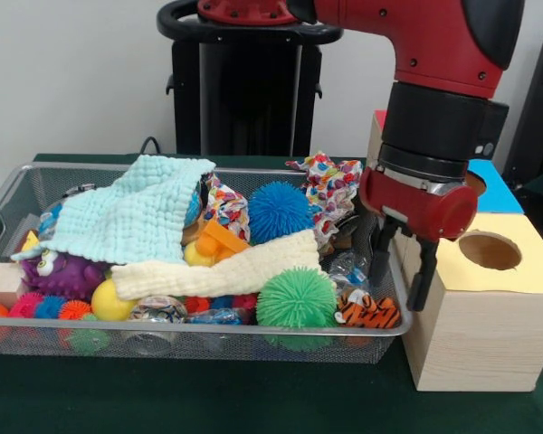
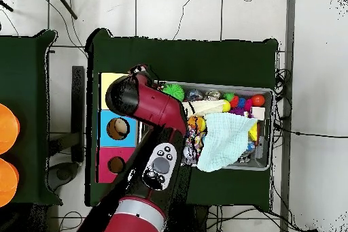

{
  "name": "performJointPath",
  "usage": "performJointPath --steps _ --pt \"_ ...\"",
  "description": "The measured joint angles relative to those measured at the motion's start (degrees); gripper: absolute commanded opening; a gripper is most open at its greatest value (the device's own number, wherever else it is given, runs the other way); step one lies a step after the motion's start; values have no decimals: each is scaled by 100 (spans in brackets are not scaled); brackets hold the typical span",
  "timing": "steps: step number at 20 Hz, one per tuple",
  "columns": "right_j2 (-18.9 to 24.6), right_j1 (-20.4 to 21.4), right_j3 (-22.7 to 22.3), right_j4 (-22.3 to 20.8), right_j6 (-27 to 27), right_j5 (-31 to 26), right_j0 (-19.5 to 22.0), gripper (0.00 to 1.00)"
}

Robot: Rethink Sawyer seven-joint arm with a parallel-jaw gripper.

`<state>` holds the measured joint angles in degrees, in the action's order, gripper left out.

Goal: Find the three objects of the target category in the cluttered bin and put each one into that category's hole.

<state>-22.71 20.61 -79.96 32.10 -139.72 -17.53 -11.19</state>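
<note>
A wire bin [image 1: 253, 330] holds mixed clutter: a green spiky ball [image 1: 296, 298], a blue spiky ball [image 1: 279, 211], a striped tiger toy [image 1: 366, 312], a purple plush [image 1: 59, 271] and a yellow ball [image 1: 109, 301]. A light blue cloth [image 1: 131, 217] and a cream cloth [image 1: 222, 271] cover much of the pile. My gripper [image 1: 400, 264] hangs open at the bin's right end, just above the tiger toy, with nothing between its fingers. Beside it stands a wooden box with a yellow-topped hole [image 1: 489, 250]. In the overhead view the arm hides the gripper.
The box [image 2: 109, 83] has a yellow, a blue [image 2: 117, 128] and a pink hole [image 2: 115, 165] in a row, close against the bin [image 2: 270, 127]. A dotted patterned cloth [image 1: 330, 185] lies at the bin's back right. Green cloth covers the table [image 1: 253, 398].
</note>
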Motion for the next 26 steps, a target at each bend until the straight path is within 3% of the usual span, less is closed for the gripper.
performJointPath --steps 7,26 --pt "1 1 -212 8 0 276 2 100" --pt "2 -8 -429 168 0 277 -14 100"
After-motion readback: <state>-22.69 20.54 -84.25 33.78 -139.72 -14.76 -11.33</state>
